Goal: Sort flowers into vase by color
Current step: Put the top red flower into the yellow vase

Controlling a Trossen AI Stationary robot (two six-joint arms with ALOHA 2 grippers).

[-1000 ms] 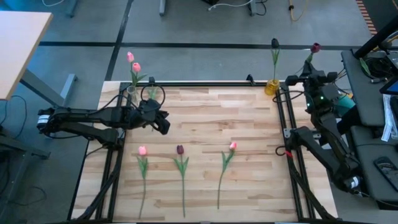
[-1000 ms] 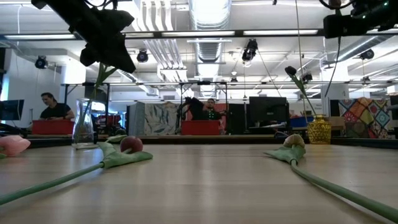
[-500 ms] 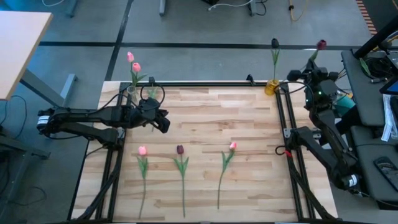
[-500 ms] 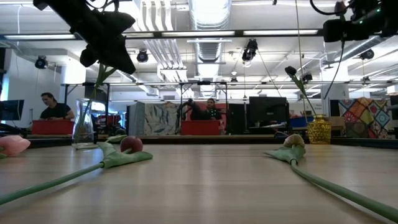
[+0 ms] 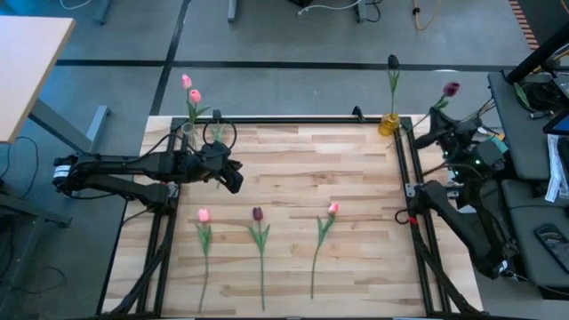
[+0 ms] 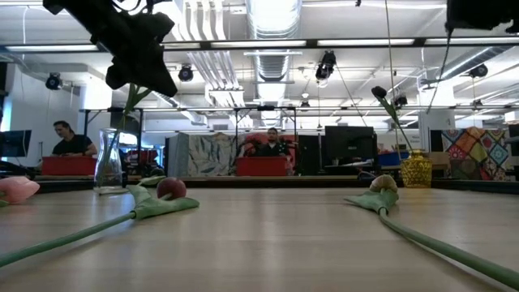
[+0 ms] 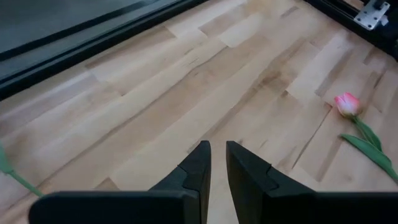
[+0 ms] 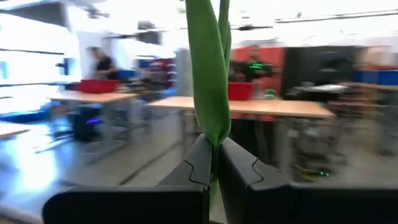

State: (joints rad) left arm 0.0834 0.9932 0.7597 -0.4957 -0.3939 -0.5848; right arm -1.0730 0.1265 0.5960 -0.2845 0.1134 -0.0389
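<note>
My right gripper point(image 5: 433, 126) hangs beyond the table's far right corner, shut on a maroon tulip whose head point(image 5: 451, 89) stands above it. Beside it is a yellow vase point(image 5: 388, 124) holding one dark tulip point(image 5: 393, 62). My left gripper point(image 5: 229, 173) hovers over the far left of the table, its fingers point(image 7: 200, 165) almost together with nothing between them. Close to it, a clear vase point(image 5: 188, 133) holds two pink tulips point(image 5: 190, 89). A pink tulip point(image 5: 204, 215), a maroon one point(image 5: 257, 213) and another pink one point(image 5: 332, 209) lie on the table, stems toward the near edge. My right gripper pinches the maroon tulip's green stem and leaf point(image 8: 213, 134) between its two fingers, which lie across the stem. The fingers run roughly level, tipped a little upward. The tulip rises above the fingers, lifted clear of the table and the vase.
A black frame rail point(image 5: 293, 120) runs along the table's far edge and down both sides. The bare wood in the middle point(image 5: 311, 169) holds nothing. People sit at desks in the room behind point(image 6: 272, 146).
My right gripper has swung with the maroon tulip toward the table's near side, and has tipped and rolled. The tulip's head has come nearer with it. My left gripper has kept still.
</note>
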